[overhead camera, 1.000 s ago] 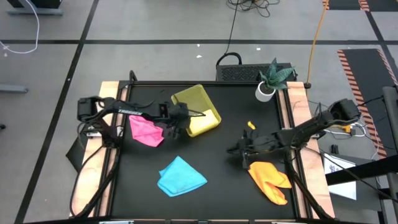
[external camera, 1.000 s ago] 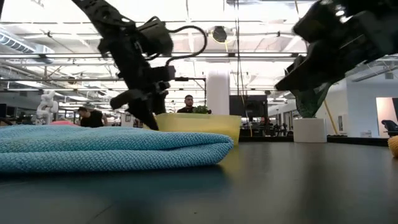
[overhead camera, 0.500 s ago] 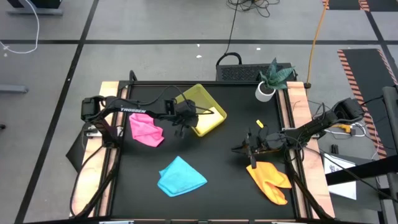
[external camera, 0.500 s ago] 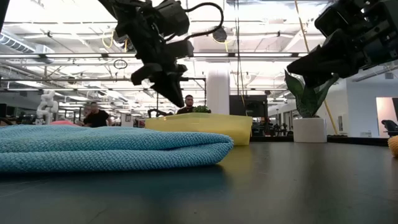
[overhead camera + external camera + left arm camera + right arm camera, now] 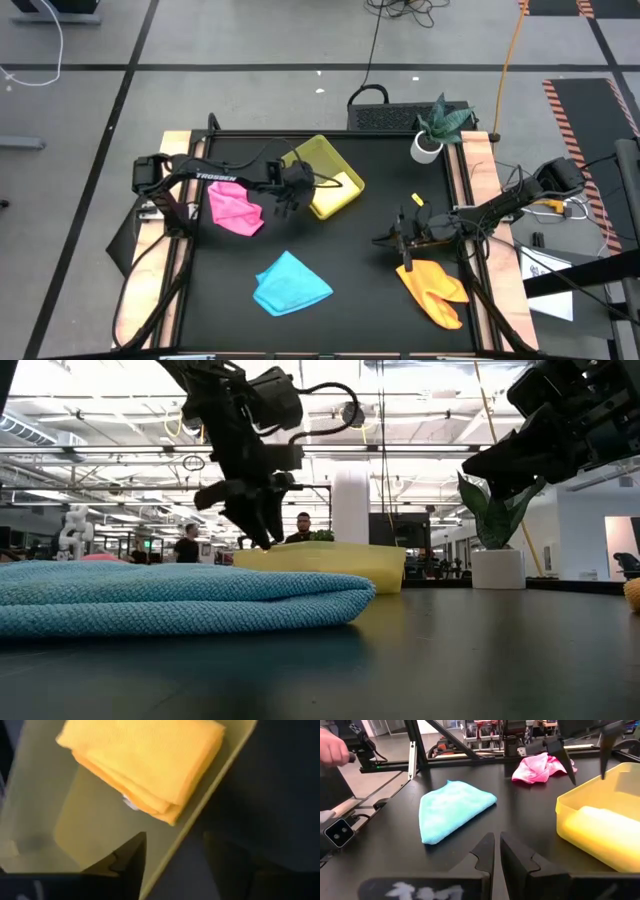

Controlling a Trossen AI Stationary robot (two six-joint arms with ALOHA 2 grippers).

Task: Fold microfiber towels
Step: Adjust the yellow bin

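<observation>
Left gripper (image 5: 288,203) is seen parted and empty above the tray's (image 5: 345,193) edge (folded yellow towel (image 5: 145,762) inside), while right gripper (image 5: 398,238) is held closed.

On my left arm (image 5: 212,178) I read white lettering along the dark link, seemingly "TROSSEN". No other text anywhere is legible to me.
</observation>
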